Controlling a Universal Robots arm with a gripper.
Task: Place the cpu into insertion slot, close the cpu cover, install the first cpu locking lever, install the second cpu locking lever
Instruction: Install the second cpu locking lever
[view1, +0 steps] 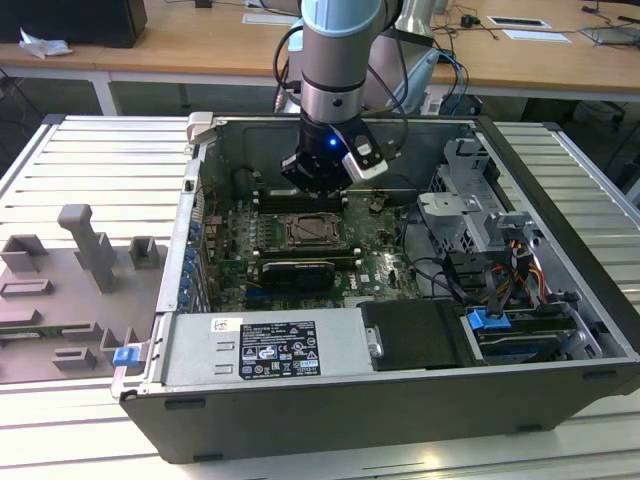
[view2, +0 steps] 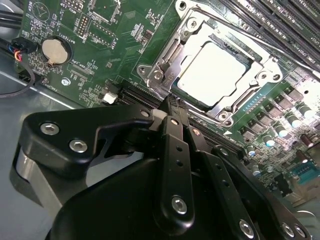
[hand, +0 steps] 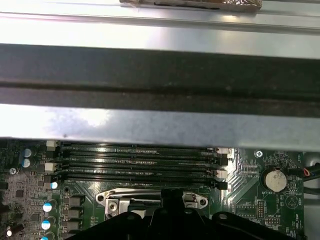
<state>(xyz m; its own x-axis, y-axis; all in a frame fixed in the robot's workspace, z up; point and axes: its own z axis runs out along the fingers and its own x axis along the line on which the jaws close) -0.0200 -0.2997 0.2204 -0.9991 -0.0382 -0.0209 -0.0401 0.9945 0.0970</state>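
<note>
The open computer case (view1: 400, 330) lay on its side on the slatted metal bench (view1: 90, 160), holding one green motherboard (view1: 240, 235), a silver-grey power supply (view1: 265, 350) along its near wall and a grey drive cage (view1: 465, 215) toward the exterior view's right. On the motherboard sat the insertion slot (view2: 260, 75), and in it the cpu (view2: 212, 72) lay flat, its pale metal top showing through the cut-out of the cpu cover (view2: 187, 32), which lay down around it. Four long black memory slots (hand: 135, 160) ran side by side between the socket and the case's far wall. One round coin battery (view2: 53, 50) stood on the board well apart from the socket. The tool (view2: 172, 107) hung over the edge of the socket, its two black fingers (view2: 172, 132) pressed together with nothing between them, tips just beside the cover's rim. Outside the case, a grey fixture (view1: 85, 265) with upright blocks rested on the bench at the exterior view's left
</note>
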